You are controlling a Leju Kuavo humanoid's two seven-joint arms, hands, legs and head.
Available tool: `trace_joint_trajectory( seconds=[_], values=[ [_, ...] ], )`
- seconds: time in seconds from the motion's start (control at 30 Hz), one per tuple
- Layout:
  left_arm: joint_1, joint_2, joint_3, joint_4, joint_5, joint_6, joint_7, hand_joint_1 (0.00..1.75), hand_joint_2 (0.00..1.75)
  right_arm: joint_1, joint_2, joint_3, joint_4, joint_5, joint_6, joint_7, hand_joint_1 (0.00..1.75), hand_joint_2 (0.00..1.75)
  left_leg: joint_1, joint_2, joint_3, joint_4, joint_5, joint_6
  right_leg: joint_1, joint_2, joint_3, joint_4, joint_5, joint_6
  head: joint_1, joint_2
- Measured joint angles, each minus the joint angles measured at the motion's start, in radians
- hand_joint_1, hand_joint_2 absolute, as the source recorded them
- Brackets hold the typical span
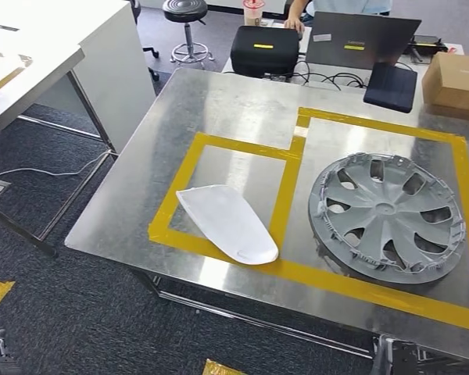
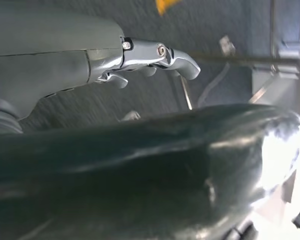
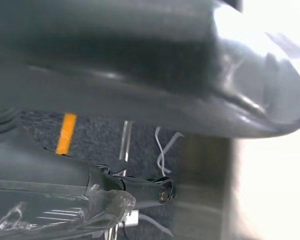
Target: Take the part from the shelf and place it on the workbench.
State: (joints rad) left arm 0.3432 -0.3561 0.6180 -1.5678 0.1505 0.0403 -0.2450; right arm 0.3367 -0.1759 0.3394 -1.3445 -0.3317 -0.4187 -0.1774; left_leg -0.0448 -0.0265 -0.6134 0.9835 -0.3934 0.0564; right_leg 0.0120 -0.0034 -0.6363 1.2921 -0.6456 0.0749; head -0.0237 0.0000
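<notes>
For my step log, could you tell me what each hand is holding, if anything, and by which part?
Nothing is held: the left hand and the right hand hang with nothing between their fingers; the white part lies on the workbench.

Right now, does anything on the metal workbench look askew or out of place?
Yes: the white curved part lies diagonally, its rounded end over the yellow tape outline rather than inside it. The grey wheel cover sits inside its own outline.
</notes>
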Motion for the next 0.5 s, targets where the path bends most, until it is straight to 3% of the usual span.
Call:
trace_joint_trajectory(
  seconds=[0.07, 0.13, 0.2, 0.23, 0.27, 0.3, 0.33, 0.37, 0.4, 0.47, 0.5],
  values=[
    [-0.004, -0.003, 0.023, 0.032, -0.013, -0.001, 0.000, 0.00, 0.00, -0.002, 0.000, 0.000, 0.015, -0.003, 0.005, 0.001, 0.00, 0.00, 0.007, -0.027, -0.027, 0.001, 0.024, -0.009, -0.005, 0.007, 0.055, -0.051, 0.054, 0.006, 0.000, 0.000],
    [-0.007, -0.004, 0.039, 0.052, -0.019, -0.002, 0.000, 0.00, 0.00, -0.004, 0.000, 0.000, 0.024, -0.006, 0.007, 0.001, 0.00, 0.00, 0.012, -0.054, -0.053, 0.005, 0.050, -0.021, -0.012, 0.057, 0.148, -0.191, 0.082, 0.007, 0.000, 0.000],
    [-0.010, -0.004, 0.051, 0.064, -0.024, -0.002, 0.003, 0.00, 0.00, -0.006, 0.000, 0.000, 0.032, -0.007, 0.010, 0.005, 0.00, 0.00, 0.012, -0.079, -0.066, 0.005, 0.075, -0.031, -0.015, 0.101, 0.198, -0.282, 0.070, -0.008, 0.000, 0.000],
    [-0.011, -0.004, 0.058, 0.071, -0.026, -0.002, 0.007, 0.00, 0.00, -0.006, 0.000, 0.000, 0.036, -0.007, 0.012, 0.007, 0.00, 0.00, 0.011, -0.092, -0.068, 0.002, 0.086, -0.035, -0.013, 0.102, 0.201, -0.294, 0.068, -0.020, 0.001, 0.000],
    [-0.012, -0.003, 0.066, 0.080, -0.027, -0.001, 0.013, 0.00, 0.00, -0.006, 0.000, 0.000, 0.040, -0.007, 0.016, 0.010, 0.00, 0.00, 0.011, -0.105, -0.069, -0.002, 0.099, -0.039, -0.013, 0.087, 0.194, -0.292, 0.075, -0.033, 0.002, 0.000],
    [-0.011, -0.003, 0.077, 0.092, -0.027, 0.000, 0.019, 0.00, 0.00, -0.008, 0.000, 0.000, 0.045, -0.007, 0.020, 0.012, 0.00, 0.00, 0.010, -0.104, -0.073, -0.003, 0.099, -0.044, -0.014, 0.071, 0.190, -0.293, 0.082, -0.043, 0.003, 0.000],
    [-0.010, -0.003, 0.089, 0.104, -0.027, 0.001, 0.026, 0.00, 0.00, -0.008, 0.001, 0.000, 0.051, -0.006, 0.023, 0.014, 0.00, 0.00, 0.010, -0.089, -0.077, 0.004, 0.083, -0.049, -0.016, 0.056, 0.183, -0.294, 0.092, -0.053, 0.000, 0.000],
    [-0.010, -0.004, 0.099, 0.117, -0.026, 0.002, 0.030, 0.00, 0.00, -0.007, 0.001, -0.001, 0.058, -0.006, 0.028, 0.015, 0.00, 0.00, 0.011, -0.062, -0.087, 0.033, 0.042, -0.056, -0.018, 0.039, 0.173, -0.295, 0.103, -0.060, -0.004, 0.000],
    [-0.011, -0.004, 0.106, 0.129, -0.026, 0.003, 0.034, 0.00, 0.00, -0.006, 0.001, -0.001, 0.066, -0.006, 0.033, 0.016, 0.00, 0.00, 0.013, -0.029, -0.099, 0.084, -0.018, -0.064, -0.018, 0.023, 0.162, -0.295, 0.113, -0.064, -0.009, 0.000],
    [-0.014, -0.004, 0.113, 0.153, -0.033, 0.003, 0.038, 0.00, 0.00, 0.000, 0.001, -0.001, 0.083, -0.007, 0.046, 0.020, 0.00, 0.00, 0.029, 0.008, -0.126, 0.224, -0.120, -0.081, -0.020, -0.013, 0.137, -0.295, 0.135, -0.064, -0.014, 0.000],
    [-0.016, -0.004, 0.116, 0.164, -0.042, 0.003, 0.040, 0.00, 0.00, 0.001, 0.001, -0.001, 0.093, -0.007, 0.053, 0.022, 0.00, 0.00, 0.038, 0.014, -0.129, 0.277, -0.135, -0.087, -0.022, -0.030, 0.125, -0.294, 0.145, -0.060, -0.015, 0.000]
  ],
)
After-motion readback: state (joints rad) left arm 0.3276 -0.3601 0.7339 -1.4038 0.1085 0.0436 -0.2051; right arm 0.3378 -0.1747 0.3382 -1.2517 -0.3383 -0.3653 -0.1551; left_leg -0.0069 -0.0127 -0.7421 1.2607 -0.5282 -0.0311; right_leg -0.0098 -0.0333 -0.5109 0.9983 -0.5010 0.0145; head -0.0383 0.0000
